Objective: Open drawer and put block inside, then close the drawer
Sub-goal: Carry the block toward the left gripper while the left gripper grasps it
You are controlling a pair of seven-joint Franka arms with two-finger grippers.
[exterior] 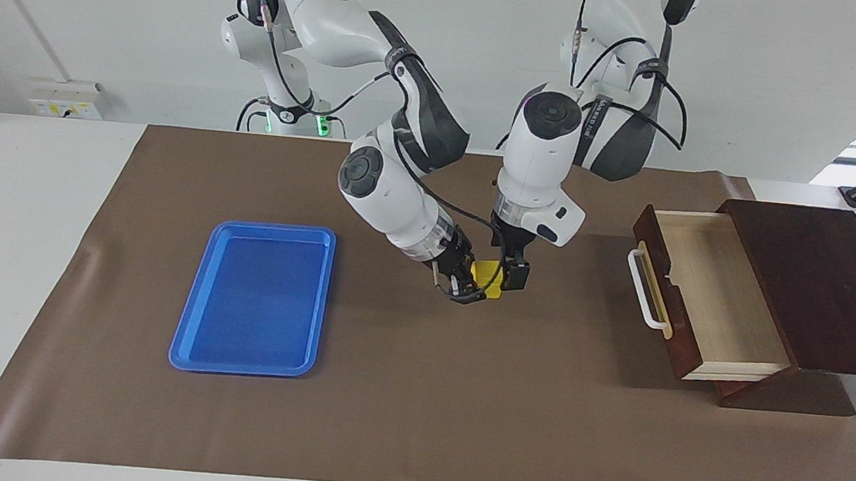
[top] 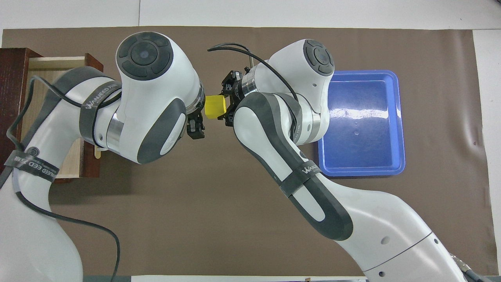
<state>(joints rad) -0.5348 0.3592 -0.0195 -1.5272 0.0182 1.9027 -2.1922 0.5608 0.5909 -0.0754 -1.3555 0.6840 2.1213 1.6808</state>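
The small yellow block [exterior: 489, 281] [top: 215, 107] is held low over the brown mat's middle, with my right gripper [exterior: 468, 287] [top: 227, 106] shut on it from the tray's side. My left gripper [exterior: 512, 274] [top: 198, 117] stands open right at the block's other end, one finger [exterior: 516, 276] beside the cube; whether it touches the block I cannot tell. The dark wooden drawer [exterior: 714, 296] [top: 51, 67] is pulled out of its box [exterior: 819, 282] at the left arm's end of the table, its pale inside empty and its white handle [exterior: 642, 292] facing the mat's middle.
A flat blue tray [exterior: 253, 295] [top: 360, 121] lies empty on the mat toward the right arm's end. The brown mat [exterior: 421, 410] covers most of the table, and both arms lean in over its middle.
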